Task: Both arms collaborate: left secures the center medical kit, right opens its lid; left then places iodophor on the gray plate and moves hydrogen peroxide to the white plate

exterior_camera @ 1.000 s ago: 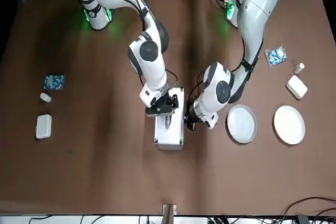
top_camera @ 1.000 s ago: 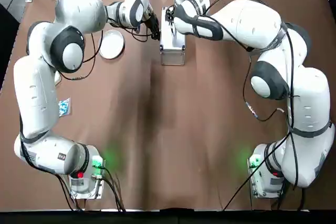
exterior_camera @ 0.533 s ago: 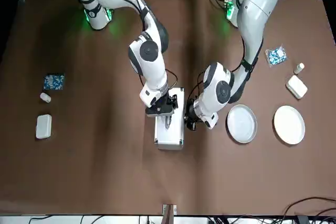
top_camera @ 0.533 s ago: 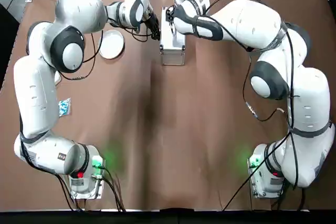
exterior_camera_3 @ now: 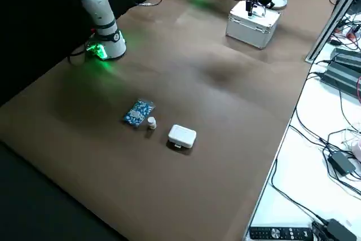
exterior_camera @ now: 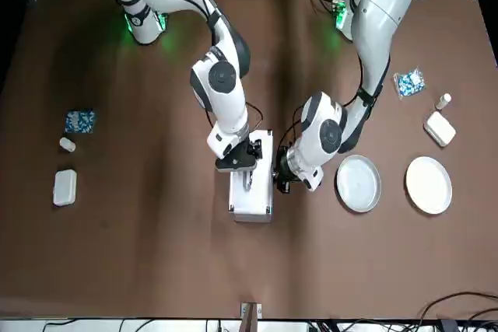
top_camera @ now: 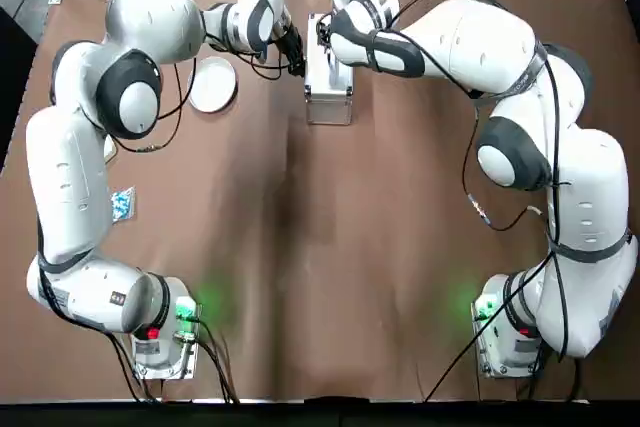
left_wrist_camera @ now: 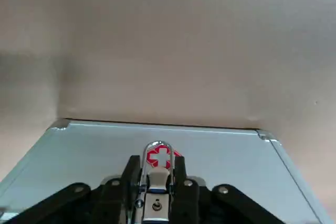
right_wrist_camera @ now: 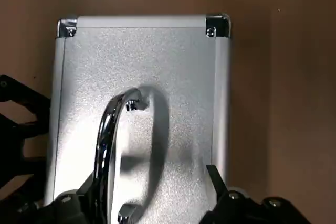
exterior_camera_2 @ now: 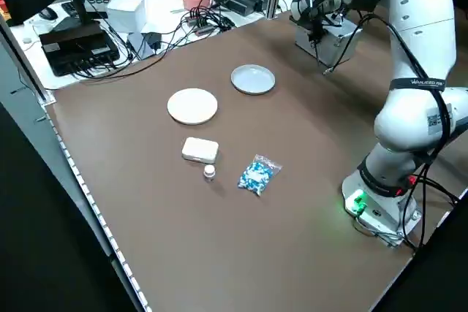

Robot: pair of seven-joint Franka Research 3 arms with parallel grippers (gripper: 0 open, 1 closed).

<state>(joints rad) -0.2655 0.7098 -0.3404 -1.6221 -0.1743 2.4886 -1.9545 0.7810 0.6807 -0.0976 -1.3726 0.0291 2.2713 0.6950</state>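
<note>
Medical kit (exterior_camera: 250, 174) stands closed at table centre. Left end effector (exterior_camera: 283, 180) presses its side, right end effector (exterior_camera: 243, 162) sits over the handle; whether either grips cannot be told. Brace firmly before lifting the lid (right_wrist_camera: 139, 114).

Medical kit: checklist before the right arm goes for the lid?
1. Medical kit upright, lid shut flat: ok.
2. Left end effector at the kit's side, lined up on the red-cross latch: ok. Firm hold on the kit: cannot tell.
3. Latch released: cannot tell.
4. Right end effector over the lid, open, with the handle rising between its fingers: ok. Handle gripped: not ok, not yet closed on it.
5. Gray plate and white plate bare, beside the kit on the left arm's side: ok.
6. Iodophor and hydrogen peroxide located: cannot tell with the lid shut.
</note>
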